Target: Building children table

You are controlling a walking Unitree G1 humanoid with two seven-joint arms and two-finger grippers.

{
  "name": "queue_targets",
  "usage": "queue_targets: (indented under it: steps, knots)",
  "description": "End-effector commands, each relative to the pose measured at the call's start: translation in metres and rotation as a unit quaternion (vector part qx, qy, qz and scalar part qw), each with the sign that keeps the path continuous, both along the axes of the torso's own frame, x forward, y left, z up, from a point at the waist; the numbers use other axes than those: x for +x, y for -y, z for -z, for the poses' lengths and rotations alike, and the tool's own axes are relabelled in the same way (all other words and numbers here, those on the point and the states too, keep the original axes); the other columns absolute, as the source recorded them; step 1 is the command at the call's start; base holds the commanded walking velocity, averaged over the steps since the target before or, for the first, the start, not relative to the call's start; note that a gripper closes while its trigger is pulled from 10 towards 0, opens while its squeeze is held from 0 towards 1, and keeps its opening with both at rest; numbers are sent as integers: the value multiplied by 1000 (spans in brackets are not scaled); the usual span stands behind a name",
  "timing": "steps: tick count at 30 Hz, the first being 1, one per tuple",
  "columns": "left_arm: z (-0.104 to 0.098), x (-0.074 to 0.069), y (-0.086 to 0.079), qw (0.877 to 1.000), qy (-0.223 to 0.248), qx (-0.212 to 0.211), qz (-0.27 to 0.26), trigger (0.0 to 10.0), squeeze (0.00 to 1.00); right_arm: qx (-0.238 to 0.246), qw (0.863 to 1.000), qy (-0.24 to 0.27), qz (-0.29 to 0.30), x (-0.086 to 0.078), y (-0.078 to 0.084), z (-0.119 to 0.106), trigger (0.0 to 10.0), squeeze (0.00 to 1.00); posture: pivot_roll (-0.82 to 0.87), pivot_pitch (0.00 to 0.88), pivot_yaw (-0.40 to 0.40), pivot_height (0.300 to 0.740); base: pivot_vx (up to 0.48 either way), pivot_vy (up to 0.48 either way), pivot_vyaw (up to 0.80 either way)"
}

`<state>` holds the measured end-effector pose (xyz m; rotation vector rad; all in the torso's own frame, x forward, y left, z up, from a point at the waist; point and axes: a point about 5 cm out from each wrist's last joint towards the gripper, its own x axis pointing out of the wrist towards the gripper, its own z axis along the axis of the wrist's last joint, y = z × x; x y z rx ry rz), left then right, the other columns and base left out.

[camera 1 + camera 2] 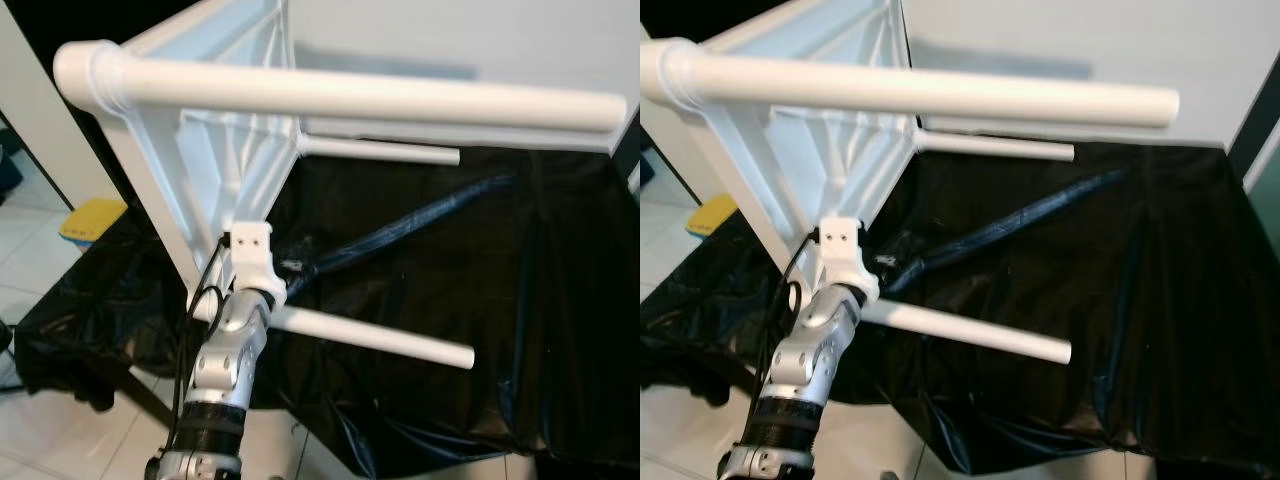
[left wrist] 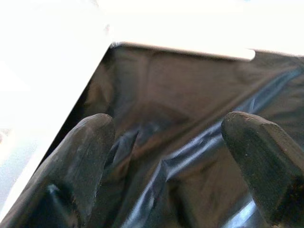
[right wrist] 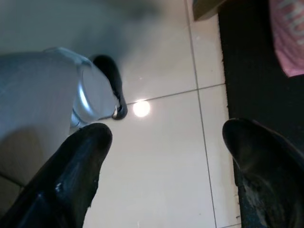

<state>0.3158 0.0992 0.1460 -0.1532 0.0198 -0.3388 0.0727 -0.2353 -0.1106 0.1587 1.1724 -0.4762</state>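
A white children's table (image 1: 200, 150) lies tipped on its side on black plastic sheeting (image 1: 480, 300), its round legs pointing right. One leg (image 1: 350, 100) runs across the top, another (image 1: 380, 150) sits farther back, and a lower one (image 1: 380, 338) juts out near my left arm (image 1: 235, 340). That arm reaches up to the table's underside beside the lower leg's base. In the left wrist view my left gripper (image 2: 166, 137) is open, with only black sheeting between its fingers and the white table edge (image 2: 52, 85) close beside one finger. My right gripper (image 3: 166, 142) hangs open over floor tiles.
The sheeting is wrinkled, with a long raised fold (image 1: 420, 220) running across it. A yellow object (image 1: 92, 220) lies on the white tiled floor (image 1: 40, 420) at the left. A white wall (image 1: 450, 30) stands behind. A black mat (image 3: 251, 71) and something pink (image 3: 289, 33) lie near my right gripper.
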Motion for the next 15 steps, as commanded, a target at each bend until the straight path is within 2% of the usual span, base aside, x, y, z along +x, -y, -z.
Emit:
queue_targets:
  steps: [1,15]
  knots:
    - [-1,2,-3,1000,1,2,-2,10000,0,-28,957,26,-288,61,-38,-8,10000,0,2,0,70,740,0,0,0]
    - [-1,1,-1,1000,-3,0,3,10000,0,-25,957,28,-287,61,-40,-8,10000,0,7,0,64,740,0,0,0]
